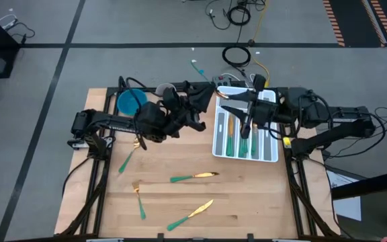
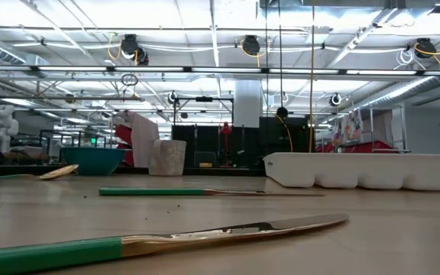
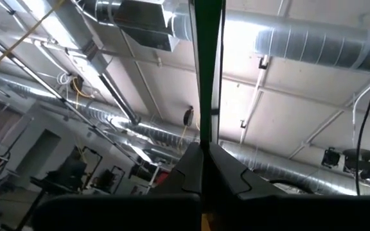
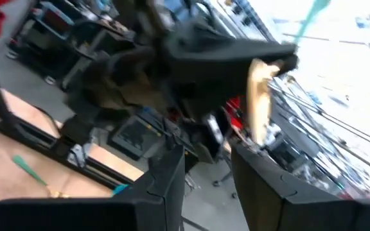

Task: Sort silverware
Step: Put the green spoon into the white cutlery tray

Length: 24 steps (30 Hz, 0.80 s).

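Note:
My left gripper [image 1: 203,94] is raised above the table's far side, next to the white tray, and tipped toward the ceiling. It is shut on one piece of silverware. That piece's teal handle [image 3: 207,64] rises past the fingers, and its rounded gold head [image 4: 259,96] sticks out below them. My right gripper [image 4: 207,160] is open above the tray's far end [image 1: 228,99], facing the left gripper without touching it. Several more pieces lie flat on the wood: two knives [image 1: 193,177] [image 1: 190,215] and two forks [image 1: 130,153] [image 1: 138,198]. Others lie in the tray [image 1: 274,144]. My left gripper pinches the piece between its two fingers [image 3: 185,167] at the lower end of the teal handle [image 3: 204,138], close to the gold head. The handle runs on past the fingertips, pointing upward. The piece is lifted clear of the table and the tray.
A blue bowl [image 1: 132,101] stands at the far left of the table, behind the left arm. The white divided tray [image 2: 365,169] takes up the far right. The near half of the wooden table holds only the loose knives and forks.

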Tool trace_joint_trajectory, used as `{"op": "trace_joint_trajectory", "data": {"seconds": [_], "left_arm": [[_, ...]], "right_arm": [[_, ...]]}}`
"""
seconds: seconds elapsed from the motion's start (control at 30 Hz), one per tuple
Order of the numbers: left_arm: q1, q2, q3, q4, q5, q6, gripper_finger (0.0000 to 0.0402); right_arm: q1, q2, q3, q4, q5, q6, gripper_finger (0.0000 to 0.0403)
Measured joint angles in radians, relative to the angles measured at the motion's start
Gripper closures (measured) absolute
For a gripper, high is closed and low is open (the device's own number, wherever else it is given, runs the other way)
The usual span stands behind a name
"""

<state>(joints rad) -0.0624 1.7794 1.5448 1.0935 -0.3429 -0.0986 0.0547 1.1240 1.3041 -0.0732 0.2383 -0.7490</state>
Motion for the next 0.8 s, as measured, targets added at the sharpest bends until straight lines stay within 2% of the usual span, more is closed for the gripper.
{"op": "trace_joint_trajectory", "data": {"seconds": [0.1, 0.37, 0.8], "left_arm": [[-0.001, 0.000, 0.000, -0.006, 0.001, 0.002, 0.0394], [-0.003, 0.000, 0.000, -0.002, 0.001, 0.000, 0.0394], [-0.003, 0.000, 0.000, -0.002, 0.013, -0.022, 0.0394]], "right_arm": [[0.000, -0.005, 0.001, 0.012, 0.034, 0.004, 0.0282], [0.014, -0.048, 0.002, 0.070, 0.021, 0.003, 0.0282], [0.014, -0.007, 0.002, 0.079, 0.016, 0.004, 0.0282]]}}
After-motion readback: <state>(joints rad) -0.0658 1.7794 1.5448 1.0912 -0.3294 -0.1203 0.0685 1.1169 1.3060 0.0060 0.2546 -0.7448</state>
